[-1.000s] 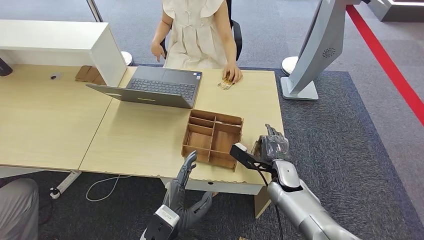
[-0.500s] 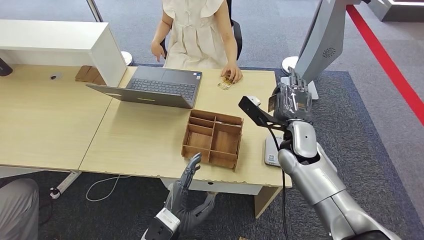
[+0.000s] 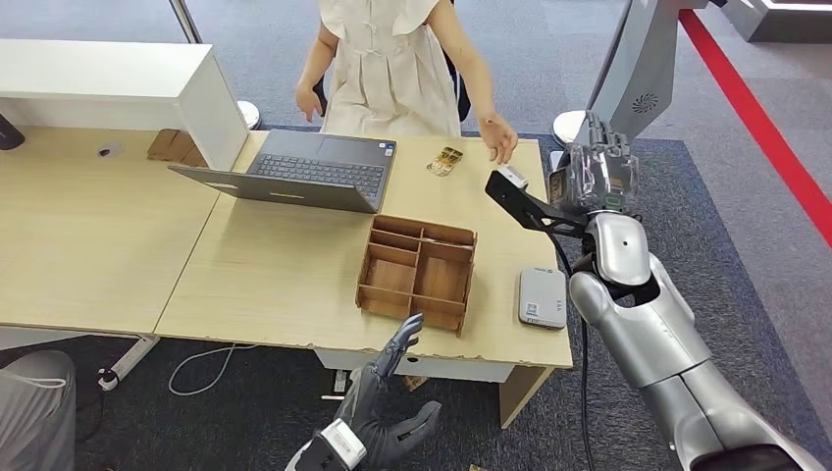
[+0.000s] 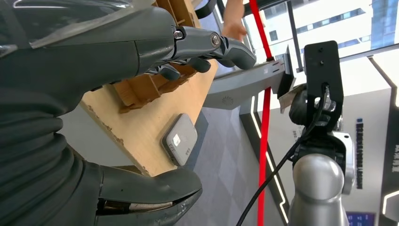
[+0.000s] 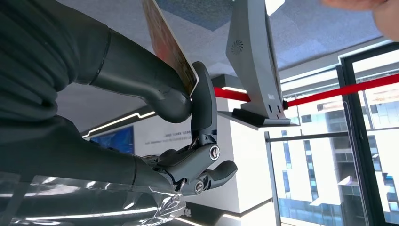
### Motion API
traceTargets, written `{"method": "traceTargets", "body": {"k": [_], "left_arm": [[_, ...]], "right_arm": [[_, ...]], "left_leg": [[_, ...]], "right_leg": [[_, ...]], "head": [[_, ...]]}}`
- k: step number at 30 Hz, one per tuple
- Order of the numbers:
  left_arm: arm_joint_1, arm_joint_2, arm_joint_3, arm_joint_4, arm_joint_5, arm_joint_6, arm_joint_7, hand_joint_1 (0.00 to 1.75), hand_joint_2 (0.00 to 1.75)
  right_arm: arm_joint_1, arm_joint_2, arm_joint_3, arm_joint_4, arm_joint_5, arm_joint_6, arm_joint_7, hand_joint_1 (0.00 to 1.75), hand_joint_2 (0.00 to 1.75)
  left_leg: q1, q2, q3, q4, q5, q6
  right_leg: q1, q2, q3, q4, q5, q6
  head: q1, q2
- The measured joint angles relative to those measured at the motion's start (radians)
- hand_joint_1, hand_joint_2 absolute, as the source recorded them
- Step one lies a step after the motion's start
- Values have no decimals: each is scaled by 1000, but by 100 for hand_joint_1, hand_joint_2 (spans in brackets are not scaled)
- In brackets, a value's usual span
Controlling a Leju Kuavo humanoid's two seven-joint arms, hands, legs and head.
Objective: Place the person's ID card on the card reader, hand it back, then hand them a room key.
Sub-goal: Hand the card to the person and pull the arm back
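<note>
My right hand is raised above the table's right edge and pinches the ID card between thumb and a finger. The person's hand hovers open just left of it, a short gap away. The grey card reader lies bare on the table's front right corner, below my right forearm; it also shows in the left wrist view. A small stack of key cards lies on the table's far side by the laptop. My left hand is held open above the table's front edge, holding nothing.
A wooden compartment tray sits mid-table left of the reader. An open laptop stands behind it. A white shelf unit is at the far left, and a grey kiosk stand stands on the floor at the right.
My right hand lifted the card off the reader and carried it up and toward the person. The person's hand left the key cards and reaches toward mine. My left hand drifted slightly right.
</note>
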Motion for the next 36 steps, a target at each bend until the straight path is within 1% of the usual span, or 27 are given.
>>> {"method": "traceTargets", "body": {"k": [4, 8, 13, 21, 25, 31, 36], "left_arm": [[-5, -5, -3, 8, 0, -4, -6, 0, 175], [-12, -11, -7, 19, 1, -20, -15, 0, 175], [-26, -26, -11, 40, 4, -25, -24, 0, 175], [-51, -48, -27, 85, 29, -14, -32, 0, 175], [-63, -58, -37, 108, 47, 9, -49, 0, 175], [-73, -69, -42, 136, 68, 41, -66, 0, 175], [-77, -74, -45, 153, 76, 53, -69, 0, 175]], "right_arm": [[-14, 0, 1, -3, 1, 13, 0, 175, 175], [-45, 5, 8, 1, 8, 55, 0, 175, 175], [-123, 43, 23, 35, 4, 87, -3, 175, 175], [-211, 119, 47, 121, -20, 79, -24, 175, 175], [-244, 154, 57, 170, -36, 59, -39, 175, 175], [-276, 199, 74, 244, -58, 26, -54, 175, 175], [-279, 218, 85, 291, -59, 12, -55, 172, 175]], "left_leg": [[0, 0, 0, 0, 0, 0], [0, 0, -1, 0, 0, 0], [0, 0, -1, 0, 0, 0], [0, 0, -2, 0, 0, 0], [0, 0, -2, 0, 0, 0], [0, 0, -2, 0, 0, 0], [0, 0, -2, 0, 0, 0]], "right_leg": [[0, 0, 0, 0, 0, 0], [0, 0, 0, 0, 0, 0], [0, 0, -1, 0, 0, 0], [0, 0, -1, 1, 0, 0], [0, 0, -1, 1, 0, 0], [0, 0, -1, 1, 0, 0], [0, 0, -1, 1, 0, 0]], "head": [[0, 0], [0, 0], [0, 0], [0, 0], [0, 0], [0, 0], [0, 0]]}}
